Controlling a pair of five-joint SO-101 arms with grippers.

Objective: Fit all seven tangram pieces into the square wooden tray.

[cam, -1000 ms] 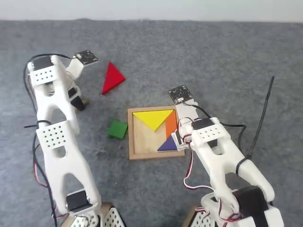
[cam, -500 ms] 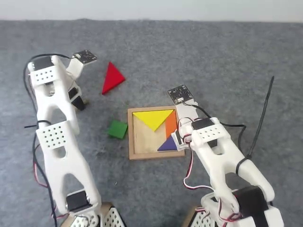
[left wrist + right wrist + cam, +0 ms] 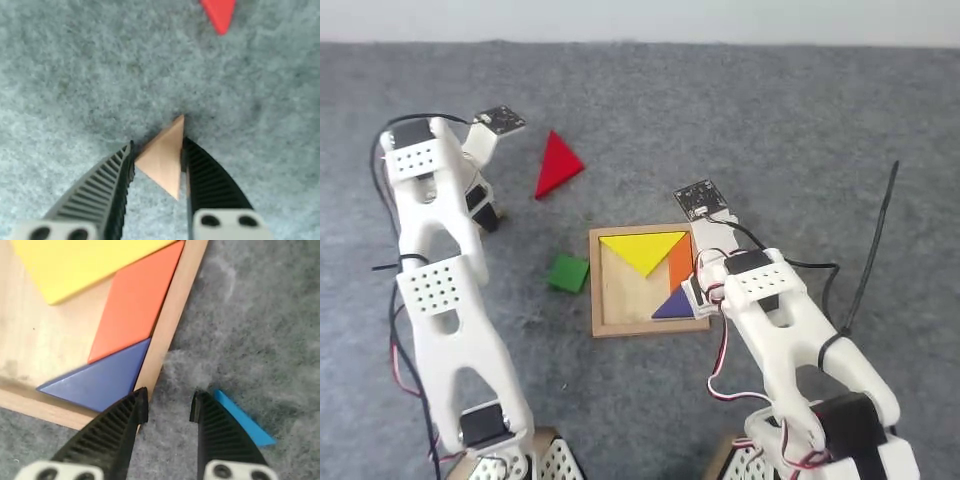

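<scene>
The square wooden tray (image 3: 597,285) lies mid-table and holds a yellow triangle (image 3: 642,250), an orange parallelogram (image 3: 681,262) and a dark blue triangle (image 3: 674,305). My left gripper (image 3: 156,145) is down on the carpet at the far left, shut on a small tan triangle (image 3: 162,157). The red triangle (image 3: 557,165) lies beyond it and shows at the wrist view's edge (image 3: 219,12). A green square (image 3: 567,273) sits just left of the tray. My right gripper (image 3: 169,402) stands open just outside the tray rim (image 3: 172,325), nothing between its fingers. A light blue piece (image 3: 245,422) lies beside one finger.
Grey carpet covers the whole table. The left arm's white links (image 3: 435,280) stand along the left side and the right arm's (image 3: 790,340) at the lower right, its black cable (image 3: 870,270) sticking up. Bare wood fills the tray's lower left part (image 3: 625,295).
The left gripper has shifted very slightly at the far left. The right arm and the loose pieces have not moved.
</scene>
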